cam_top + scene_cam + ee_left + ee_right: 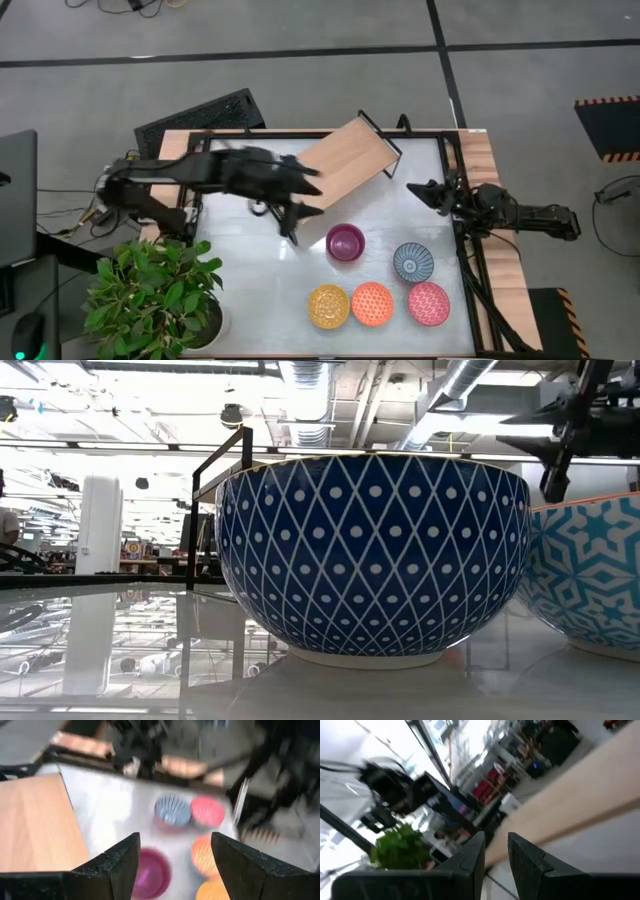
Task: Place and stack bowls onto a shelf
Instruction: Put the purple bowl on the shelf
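In the high view the shelf [345, 160], a light-wood board with black frame ends, lies askew at the table's far side. Near it sits the purple bowl [345, 242], then the blue-white bowl [412, 262]. The yellow [328, 305], orange [372, 303] and pink [428, 303] bowls stand in a row at the near edge. My left gripper [298, 205] hovers open between the shelf and the purple bowl [150, 880], touching nothing. My right gripper [418, 188] waits at the table's right side with its fingers [470, 857] nearly together, holding nothing.
The low view is filled by a dark blue diamond-patterned bowl [370, 555] with a lighter blue-white bowl [590, 575] beside it. A potted plant [155, 290] stands at the table's near left corner. A black mesh-topped panel lies beyond the far edge.
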{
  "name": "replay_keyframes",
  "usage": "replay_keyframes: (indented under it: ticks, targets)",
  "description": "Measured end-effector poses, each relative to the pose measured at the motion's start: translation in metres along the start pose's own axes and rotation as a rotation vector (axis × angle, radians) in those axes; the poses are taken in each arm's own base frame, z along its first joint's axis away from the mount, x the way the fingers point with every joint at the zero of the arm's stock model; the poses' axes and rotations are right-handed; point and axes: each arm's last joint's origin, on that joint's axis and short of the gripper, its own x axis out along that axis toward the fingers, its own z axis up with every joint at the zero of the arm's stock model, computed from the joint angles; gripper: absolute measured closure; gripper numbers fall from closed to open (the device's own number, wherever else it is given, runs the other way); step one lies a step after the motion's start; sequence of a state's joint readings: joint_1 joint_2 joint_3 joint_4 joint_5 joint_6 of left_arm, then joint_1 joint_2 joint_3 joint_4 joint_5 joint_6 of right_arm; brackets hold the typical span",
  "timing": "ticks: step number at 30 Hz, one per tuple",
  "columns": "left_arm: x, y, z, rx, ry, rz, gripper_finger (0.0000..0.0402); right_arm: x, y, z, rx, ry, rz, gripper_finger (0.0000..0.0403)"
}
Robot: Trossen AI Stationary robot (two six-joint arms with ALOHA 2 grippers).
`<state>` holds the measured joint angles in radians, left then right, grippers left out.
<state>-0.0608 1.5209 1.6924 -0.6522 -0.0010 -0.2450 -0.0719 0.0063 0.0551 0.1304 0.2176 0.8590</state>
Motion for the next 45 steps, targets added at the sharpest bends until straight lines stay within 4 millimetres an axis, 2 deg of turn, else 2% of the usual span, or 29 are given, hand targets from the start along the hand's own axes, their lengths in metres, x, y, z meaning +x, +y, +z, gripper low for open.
replay_keyframes:
  ticks: [4, 9, 15, 18, 21, 24, 30, 34, 41, 45]
  targets:
    - [0.038, -0.005, 0.003, 0.161, 0.166, -0.100, 0.0172, 0.000, -0.006, -0.005, -0.017, 0.063, -0.050, 0.0290]
    - [0.060, 0.000, 0.011, 0.357, 0.263, -0.170, 0.0172, -0.001, -0.010, -0.010, -0.029, 0.125, -0.081, 0.0290]
    - [0.097, -0.003, -0.019, 0.659, 0.463, -0.256, 0.0173, -0.002, -0.013, -0.015, -0.028, 0.227, -0.081, 0.0290]
    - [0.116, -0.009, -0.031, 0.709, 0.500, -0.286, 0.0173, -0.003, -0.014, -0.016, -0.029, 0.253, -0.082, 0.0290]
    - [0.139, -0.014, -0.046, 0.742, 0.552, -0.233, 0.0173, -0.003, -0.014, -0.017, -0.030, 0.264, -0.086, 0.0290]
    - [0.159, -0.017, -0.059, 0.756, 0.587, -0.169, 0.0173, -0.003, -0.014, -0.017, -0.030, 0.266, -0.088, 0.0290]
    - [0.196, -0.022, -0.087, 0.680, 0.646, -0.142, 0.0173, -0.003, -0.014, -0.017, -0.039, 0.269, -0.090, 0.0290]
    - [0.212, -0.019, -0.099, 0.625, 0.671, -0.096, 0.0173, -0.003, -0.015, -0.017, -0.039, 0.270, -0.092, 0.0290]
    - [0.219, -0.018, -0.105, 0.529, 0.655, -0.064, 0.0176, -0.003, -0.015, -0.017, -0.039, 0.271, -0.093, 0.0290]
    - [0.219, -0.022, -0.107, 0.474, 0.660, -0.093, 0.0195, -0.003, -0.015, -0.018, -0.040, 0.271, -0.093, 0.0290]
